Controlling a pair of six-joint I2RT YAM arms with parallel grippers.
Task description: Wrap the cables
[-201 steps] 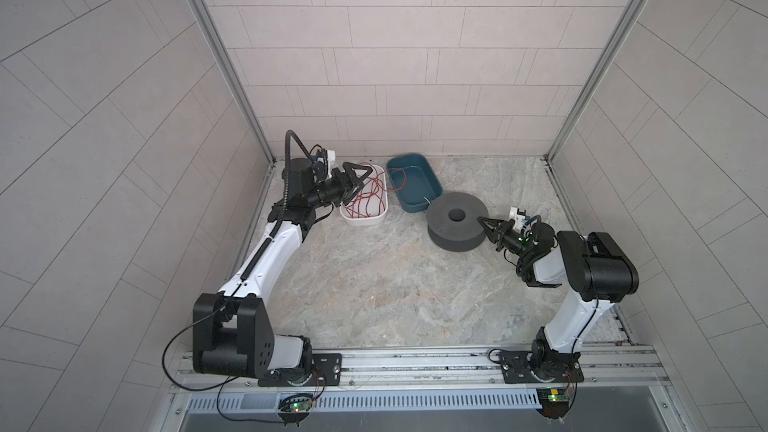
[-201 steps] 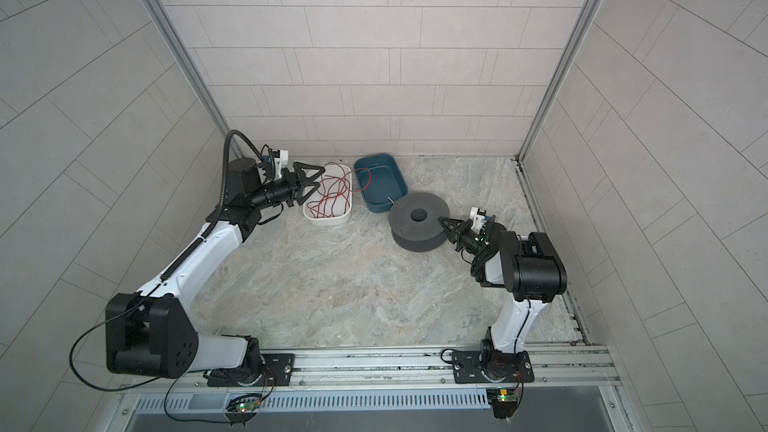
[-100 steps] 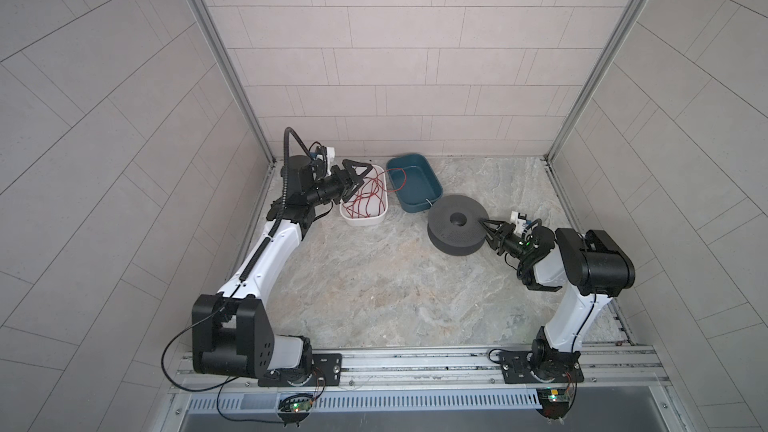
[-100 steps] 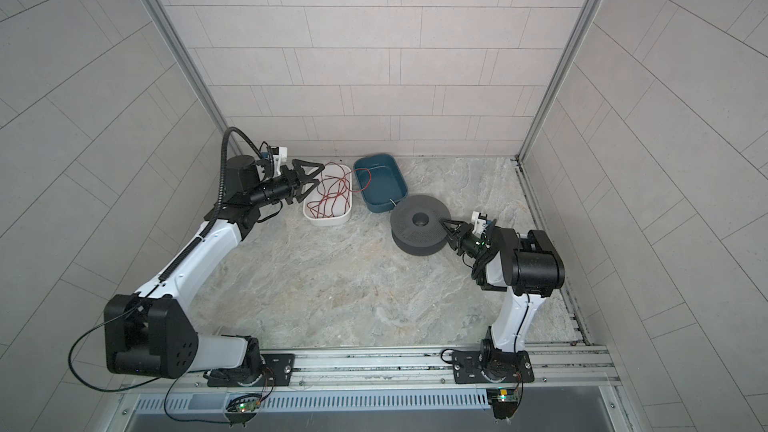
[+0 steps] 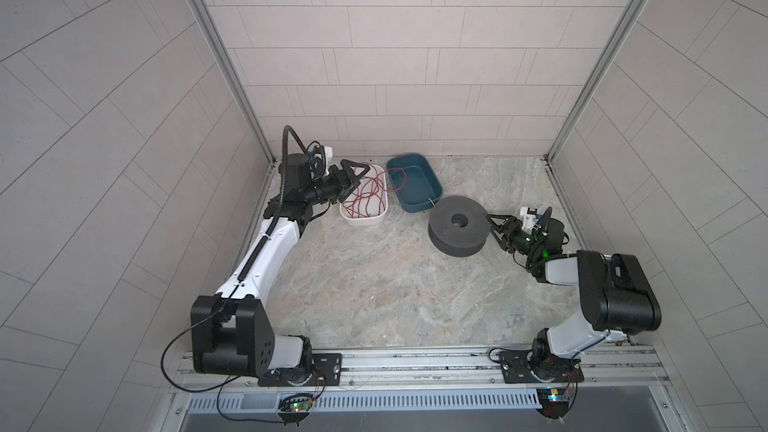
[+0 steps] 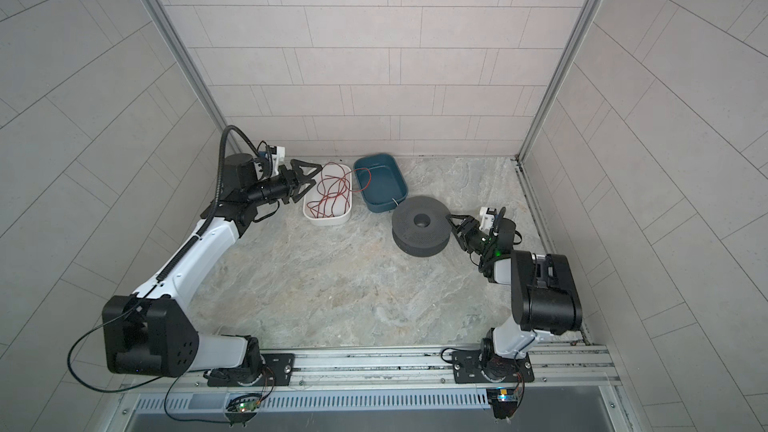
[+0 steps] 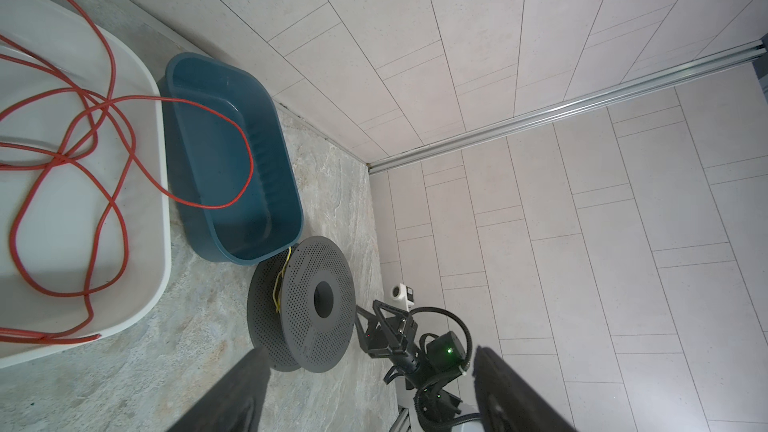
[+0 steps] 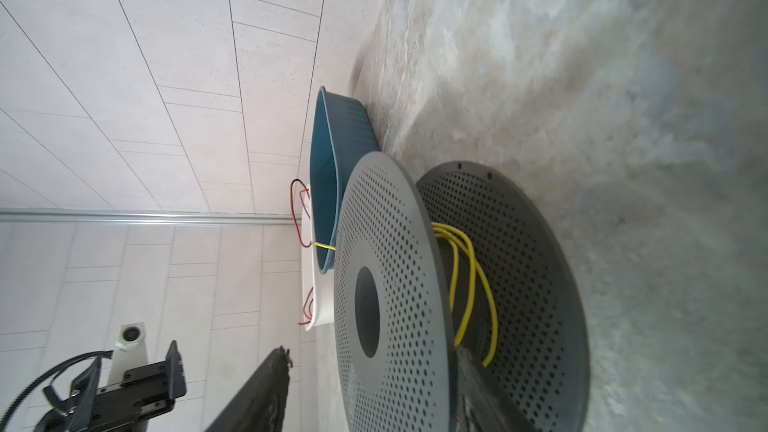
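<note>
Just now the right pincer (image 5: pixel 492 227) had sprung apart from shut, its jaws straddling the top disc of the spool (image 5: pixel 457 226) on the right of the counter (image 5: pixel 374 276) and gripping nothing. Between the discs the yellow cable (image 8: pixel 469 280) lay in loose loops, one end trailing to the blue tub (image 5: pixel 417 191) beyond; winding looked unfinished. Far left, the left pincer (image 5: pixel 355 178) hung released over the white tray (image 5: pixel 365 221) of red cable (image 5: pixel 365 197).

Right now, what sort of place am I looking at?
Probably a robot test cell: two arms bolted to a metal rail, tiled walls boxing in the tabletop, a spool, a tray of red wire.
</note>
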